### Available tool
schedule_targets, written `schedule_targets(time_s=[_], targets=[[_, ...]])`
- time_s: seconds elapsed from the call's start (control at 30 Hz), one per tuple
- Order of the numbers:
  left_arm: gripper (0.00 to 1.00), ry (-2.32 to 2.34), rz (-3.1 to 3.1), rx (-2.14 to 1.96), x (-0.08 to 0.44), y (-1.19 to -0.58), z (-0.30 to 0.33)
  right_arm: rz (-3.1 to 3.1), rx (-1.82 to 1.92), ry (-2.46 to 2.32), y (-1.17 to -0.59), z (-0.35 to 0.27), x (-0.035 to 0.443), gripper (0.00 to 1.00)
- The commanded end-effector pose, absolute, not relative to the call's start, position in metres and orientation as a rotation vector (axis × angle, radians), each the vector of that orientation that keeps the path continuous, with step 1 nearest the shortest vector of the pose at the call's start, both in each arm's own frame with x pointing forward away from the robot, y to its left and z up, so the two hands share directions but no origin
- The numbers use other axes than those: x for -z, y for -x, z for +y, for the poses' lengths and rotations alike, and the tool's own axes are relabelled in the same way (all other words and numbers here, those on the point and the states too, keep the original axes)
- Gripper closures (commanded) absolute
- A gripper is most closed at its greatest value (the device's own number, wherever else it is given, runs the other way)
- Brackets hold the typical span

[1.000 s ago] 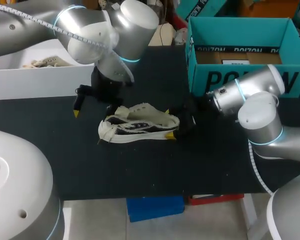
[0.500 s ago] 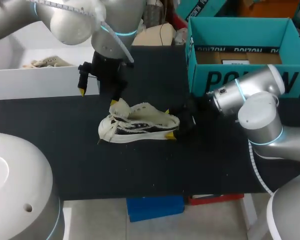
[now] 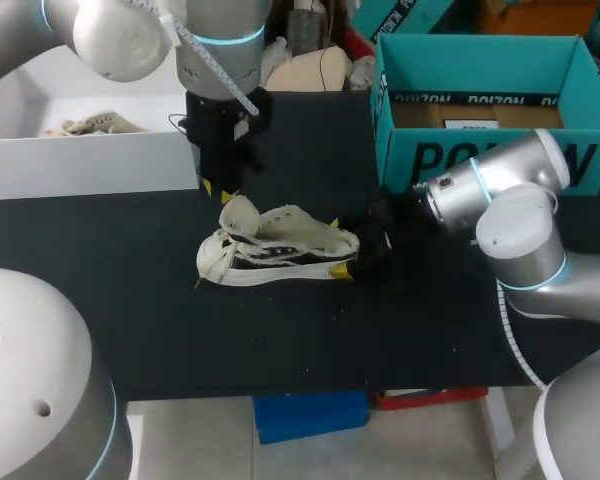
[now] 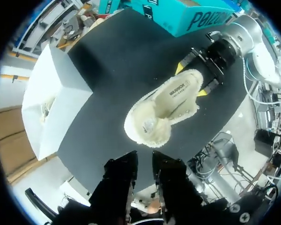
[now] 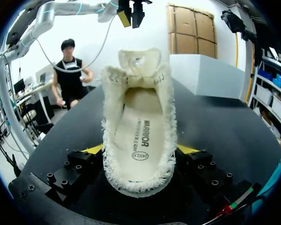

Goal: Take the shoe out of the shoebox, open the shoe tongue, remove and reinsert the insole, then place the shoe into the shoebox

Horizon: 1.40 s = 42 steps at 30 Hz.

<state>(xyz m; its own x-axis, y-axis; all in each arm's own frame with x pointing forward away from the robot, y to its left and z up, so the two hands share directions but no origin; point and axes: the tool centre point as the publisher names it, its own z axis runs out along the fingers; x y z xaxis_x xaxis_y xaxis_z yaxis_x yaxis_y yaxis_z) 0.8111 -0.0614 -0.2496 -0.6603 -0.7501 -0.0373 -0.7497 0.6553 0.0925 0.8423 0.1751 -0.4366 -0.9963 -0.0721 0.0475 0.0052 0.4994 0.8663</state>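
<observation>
Shoe (image 3: pixel 275 248): cream low-top with frayed edging, standing upright on its sole near the middle of the black table (image 3: pixel 280 340); toe to the left, heel to the right; out of both boxes.

Tongue (image 3: pixel 238 213): pulled out and folded forward over the toe end, so the mouth of the shoe is open; the right wrist view confirms this, with the tongue (image 5: pixel 139 61) standing up at the far end of the shoe (image 5: pixel 152 101).

Insole (image 5: pixel 139 136): seated flat inside the shoe, with print visible on it.

Right gripper (image 3: pixel 342 248): clamped on the heel, one yellow tip against each side, the fingers low at table level; the left wrist view shows the same grip (image 4: pixel 191 80) on the shoe (image 4: pixel 171 105).

Left gripper (image 3: pixel 218 190): hangs above the far left of the shoe, over the toe and tongue end, clear of it; fingers (image 4: pixel 122 173) drawn nearly together with only a slim gap, holding nothing.

Teal shoebox (image 3: pixel 480 100): open, at the far right of the table, well apart from the shoe.

White box (image 3: pixel 90 160): at the far left; a second shoe (image 3: pixel 85 125), pale, lies inside it.
</observation>
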Motion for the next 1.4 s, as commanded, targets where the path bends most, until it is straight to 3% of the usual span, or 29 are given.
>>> schedule_targets(time_s=[0.03, 0.63, 1.4], targets=[[1.0, 0.017, -2.829, 0.08, 0.251, -0.819, -0.061, -2.652, 1.532, -0.058, -0.843, 0.174, 0.439, 1.0], [1.0, 0.196, -2.943, -0.034, 0.249, -0.82, -0.078, -2.652, 1.532, -0.058, -0.843, 0.174, 0.439, 1.0], [1.0, 0.01, -2.895, -0.146, 0.315, -0.841, -0.12, -2.652, 1.532, -0.058, -0.843, 0.174, 0.439, 1.0]])
